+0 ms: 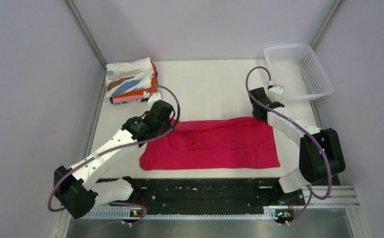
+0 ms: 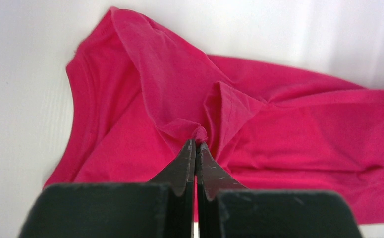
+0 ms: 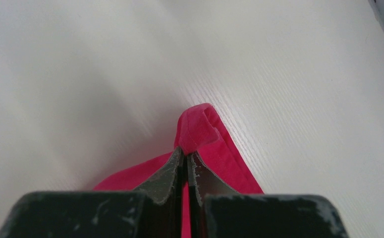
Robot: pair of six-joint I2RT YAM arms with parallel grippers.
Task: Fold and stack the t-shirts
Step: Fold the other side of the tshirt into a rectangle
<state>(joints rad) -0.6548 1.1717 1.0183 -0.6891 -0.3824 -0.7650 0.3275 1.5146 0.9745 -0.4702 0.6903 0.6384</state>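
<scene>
A magenta-red t-shirt [image 1: 212, 144] lies spread across the middle of the white table, partly folded. My left gripper [image 1: 169, 125] sits at its far left corner, shut on a pinch of the cloth [image 2: 198, 134] near the collar [image 2: 78, 94]. At the far right corner my right gripper [image 1: 257, 115] is shut on the hem corner [image 3: 195, 130], which curls up past the fingertips. A stack of folded t-shirts [image 1: 130, 82], the top one white with tan and blue streaks, orange, pink and dark blue below, rests at the far left corner of the table.
A white plastic mesh basket [image 1: 299, 69] stands at the far right corner. Grey booth walls close the table on three sides. The black rail [image 1: 204, 191] with both arm bases runs along the near edge.
</scene>
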